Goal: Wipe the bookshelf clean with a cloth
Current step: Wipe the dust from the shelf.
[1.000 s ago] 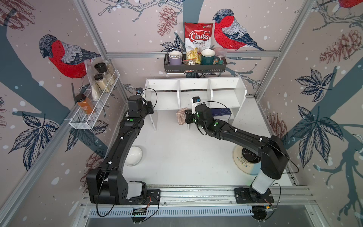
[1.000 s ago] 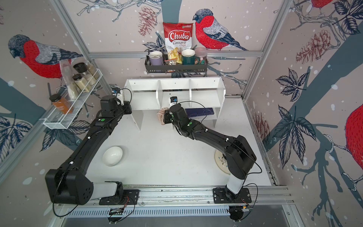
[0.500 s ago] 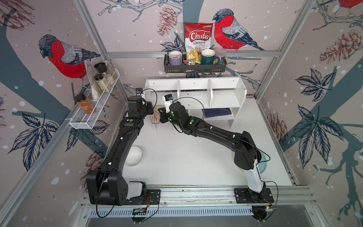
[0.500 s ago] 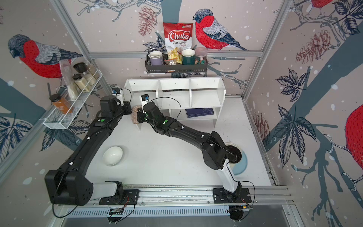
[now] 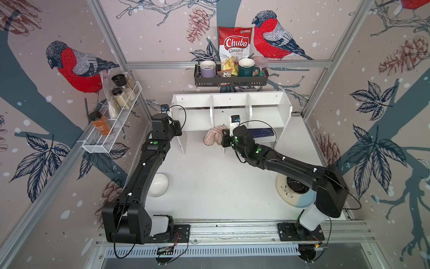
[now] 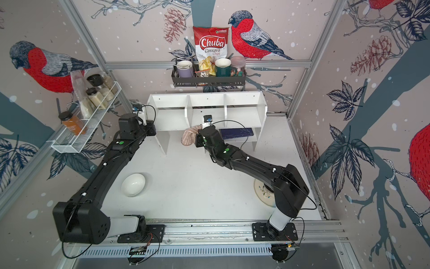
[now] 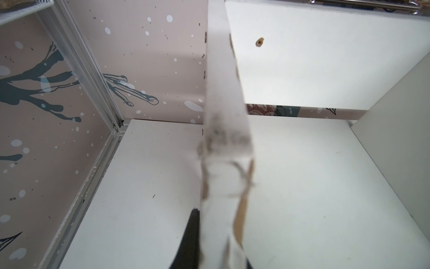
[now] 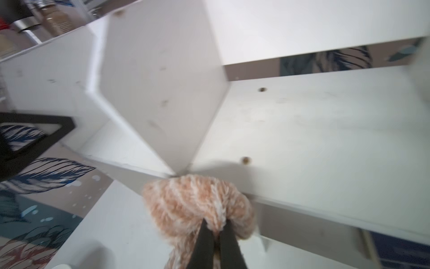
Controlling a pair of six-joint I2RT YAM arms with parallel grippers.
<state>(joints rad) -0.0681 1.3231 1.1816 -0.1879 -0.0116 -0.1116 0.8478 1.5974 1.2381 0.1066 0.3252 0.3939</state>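
Note:
The white bookshelf (image 5: 230,102) (image 6: 207,100) stands against the back wall. My right gripper (image 5: 223,138) (image 6: 197,139) (image 8: 216,227) is shut on the bunched tan striped cloth (image 5: 213,137) (image 6: 189,137) (image 8: 193,205). The cloth presses against the front edge of the upper shelf board, at the foot of a divider (image 8: 162,93). My left gripper (image 5: 178,128) (image 6: 152,129) (image 7: 221,221) is shut on the bookshelf's left side panel (image 7: 223,116), one black finger (image 7: 192,233) showing beside it.
A dark blue book (image 5: 263,134) lies on the lower shelf. A black wire rack (image 5: 230,79) with mugs and a chips bag hangs above. A white mesh rack (image 5: 111,121) holds jars on the left wall. A white bowl (image 5: 159,185) and a plate (image 5: 290,193) sit on the table.
The right gripper swept the cloth left along the shelf's front edge to the left compartment, then back right to the middle. The left arm has not moved.

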